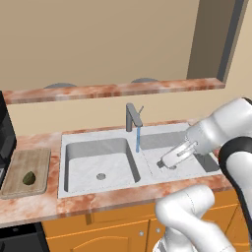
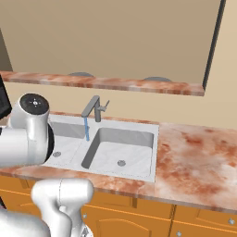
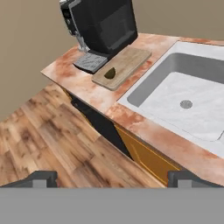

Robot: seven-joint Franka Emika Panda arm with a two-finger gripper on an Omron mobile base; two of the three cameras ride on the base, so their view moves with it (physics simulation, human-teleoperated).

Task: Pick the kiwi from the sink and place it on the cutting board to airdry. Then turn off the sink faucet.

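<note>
The kiwi lies on the cutting board; water runs from the sink faucet. The gripper, jaws apart and empty, should next reach the faucet's lever.

kiwi: 1 | cutting board: 1 | sink basins: 2 | sink faucet: 1

Kiwi on cutting board
</note>
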